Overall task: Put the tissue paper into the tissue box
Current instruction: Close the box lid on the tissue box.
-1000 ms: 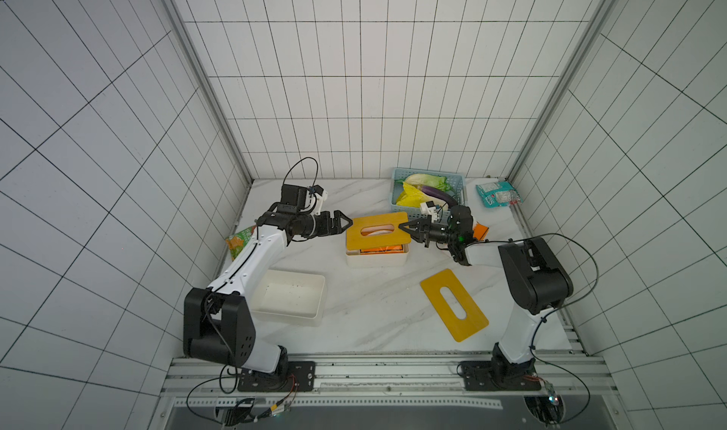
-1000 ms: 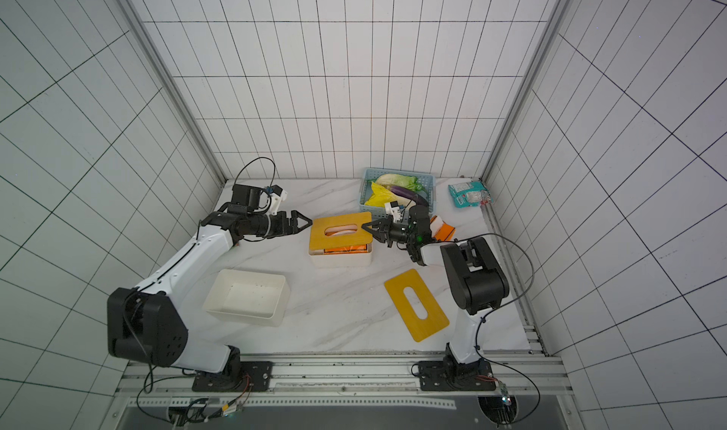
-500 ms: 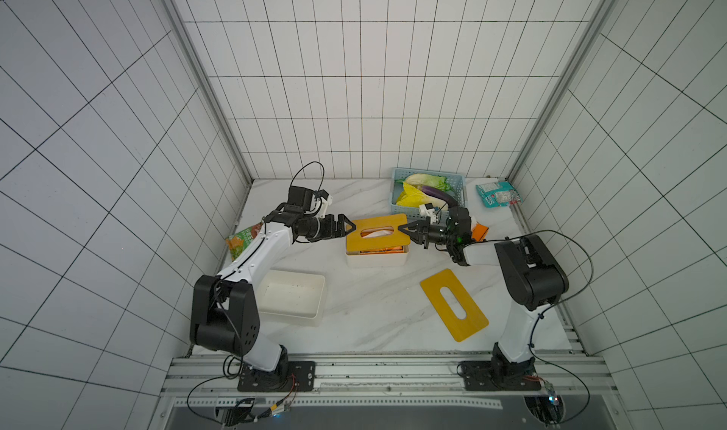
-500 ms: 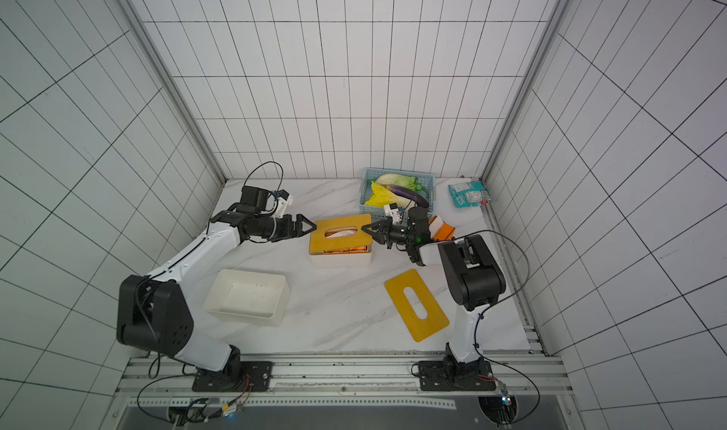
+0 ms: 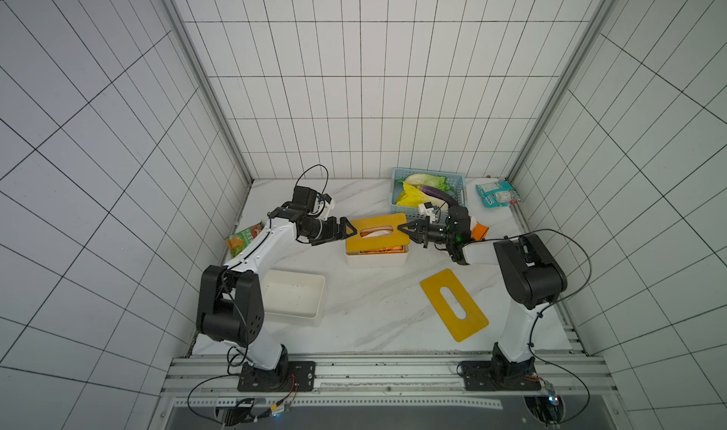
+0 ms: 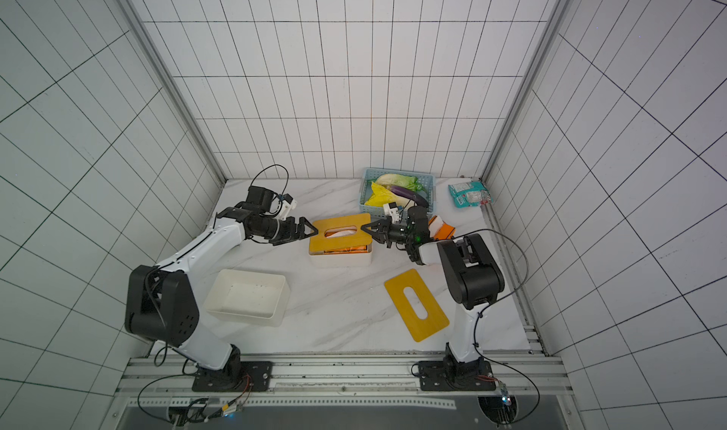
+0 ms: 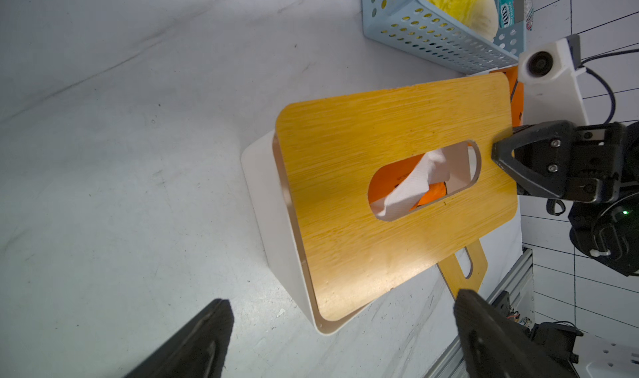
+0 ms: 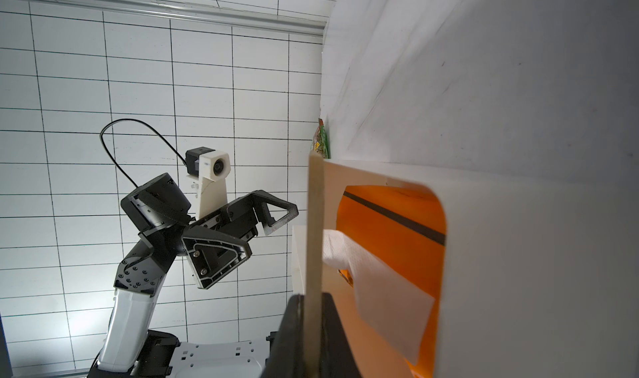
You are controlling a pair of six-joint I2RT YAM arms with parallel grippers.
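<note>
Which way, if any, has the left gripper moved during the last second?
Yes. The left gripper has moved slightly toward the box, which has stayed put under its lid.

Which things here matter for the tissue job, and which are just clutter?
Job: tissue box, wooden lid, tissue paper, right gripper, left gripper.
Clutter: second white box, spare lid, blue basket, green packet, teal packet, orange packet.

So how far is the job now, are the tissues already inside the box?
Done: the orange tissue pack sits inside the white box, and one sheet shows through the lid's slot. In hand: the right pincer is shut on the wooden lid, held above the box, not seated; the left pincer is open beside it. Left: lower the lid flat and release.
</note>
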